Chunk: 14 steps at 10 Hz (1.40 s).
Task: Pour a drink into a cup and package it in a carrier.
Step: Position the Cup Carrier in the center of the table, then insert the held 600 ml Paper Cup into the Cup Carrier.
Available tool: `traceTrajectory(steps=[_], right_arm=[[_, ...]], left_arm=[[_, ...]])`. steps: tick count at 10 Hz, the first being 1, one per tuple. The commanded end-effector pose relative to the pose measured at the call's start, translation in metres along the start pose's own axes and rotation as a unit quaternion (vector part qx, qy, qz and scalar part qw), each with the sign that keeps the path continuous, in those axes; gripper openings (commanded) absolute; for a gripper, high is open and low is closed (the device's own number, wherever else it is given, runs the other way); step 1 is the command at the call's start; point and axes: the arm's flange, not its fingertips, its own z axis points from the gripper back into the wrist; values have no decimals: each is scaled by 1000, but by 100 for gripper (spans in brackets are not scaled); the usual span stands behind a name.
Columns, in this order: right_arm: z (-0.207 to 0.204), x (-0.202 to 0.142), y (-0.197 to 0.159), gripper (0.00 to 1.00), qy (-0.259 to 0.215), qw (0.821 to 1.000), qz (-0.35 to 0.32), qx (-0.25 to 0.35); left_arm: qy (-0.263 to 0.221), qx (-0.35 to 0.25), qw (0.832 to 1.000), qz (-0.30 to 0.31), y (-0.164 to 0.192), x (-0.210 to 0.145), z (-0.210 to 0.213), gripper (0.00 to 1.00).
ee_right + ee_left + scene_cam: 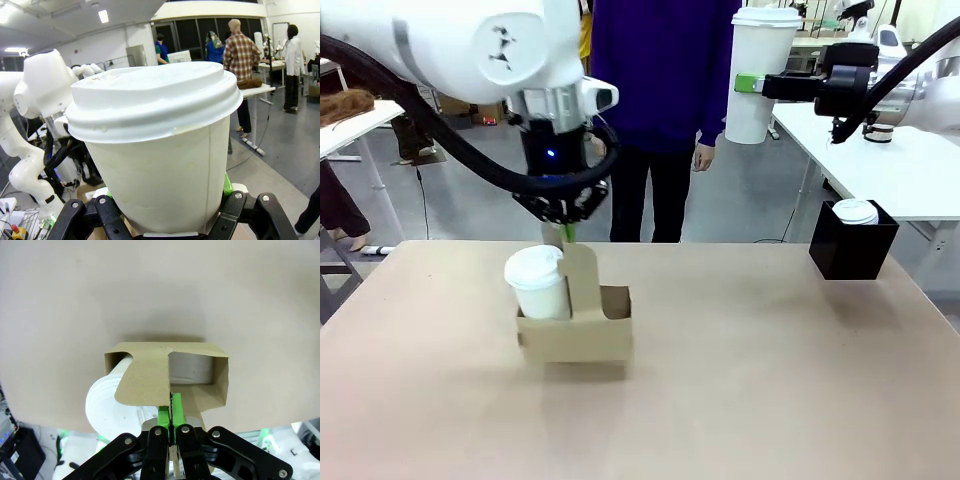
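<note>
Beige tabletop: pinches carrier handle tight in left tool, clamps lidded cup aloft in right tool; risks lopsided tilt, tipping seated cup, with one pocket empty.

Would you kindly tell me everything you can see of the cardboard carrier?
The carrier is brown cardboard, a two-pocket box with a tall centre handle tab. It is upright on or just above the table, slightly left of centre. The left claw is pinched shut on the tab's top. A white lidded cup sits in one pocket; the other looks empty.
</note>
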Motion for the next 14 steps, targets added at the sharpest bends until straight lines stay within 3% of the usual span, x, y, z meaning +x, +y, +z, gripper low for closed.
traceTrajectory(steps=[1, 5, 9, 13, 14], right_arm=[[0, 5, 1, 80, -2, 1000, 3, 2], [0, 5, 1, 80, -2, 1000, 3, 2], [0, 5, 1, 80, -2, 1000, 3, 2], [0, 5, 1, 80, -2, 1000, 3, 2], [0, 5, 1, 80, -2, 1000, 3, 2]], left_arm=[[-13, -20, 1000, 16, -20, -1, -5, 2], [-3, -1, 1000, -5, -65, -8, -33, 2], [20, 4, 1000, 2, -71, -7, -49, 2], [8, -7, 1000, -10, -71, -9, -47, 2], [11, -7, 1000, -12, -73, -9, -47, 10]])
